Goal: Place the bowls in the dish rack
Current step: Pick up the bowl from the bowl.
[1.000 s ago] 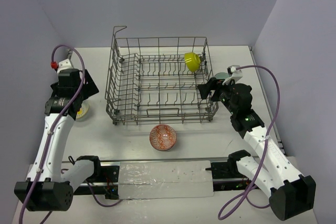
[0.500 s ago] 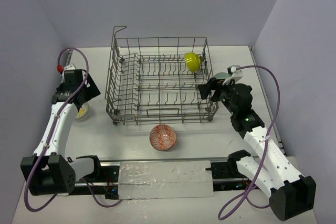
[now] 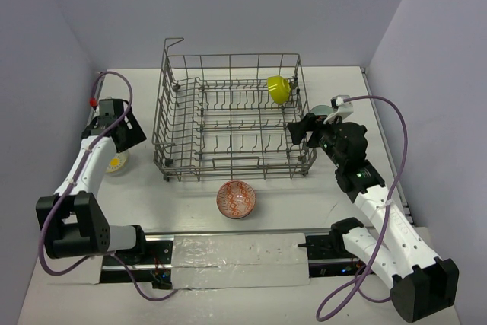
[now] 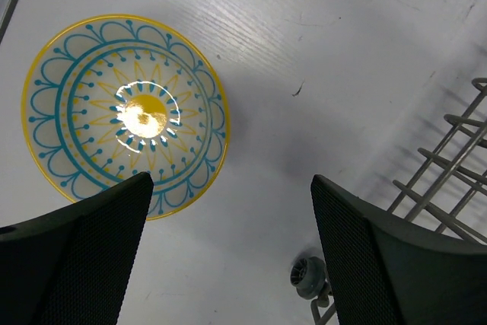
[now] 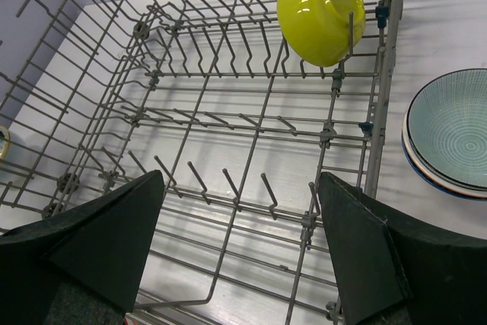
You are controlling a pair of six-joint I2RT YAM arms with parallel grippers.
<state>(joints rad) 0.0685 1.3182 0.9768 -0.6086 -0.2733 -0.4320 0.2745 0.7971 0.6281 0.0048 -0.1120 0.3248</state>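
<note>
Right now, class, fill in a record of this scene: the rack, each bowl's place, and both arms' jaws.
rack: grey wire dish rack, mid-table
in rack: lime round bowl, far right corner
on table: red-patterned white bowl in front of rack; yellow-and-blue patterned bowl left; teal ringed bowl right
left jaws: open, over the yellow-and-blue bowl's edge
right jaws: open, at the rack's right side

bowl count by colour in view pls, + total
Lime bowl: 1, in the dish rack
Red-white bowl: 1, on the table
Yellow-and-teal patterned bowl: 1, on the table
Pale teal ringed bowl: 1, on the table
Total: 4 bowls
</note>
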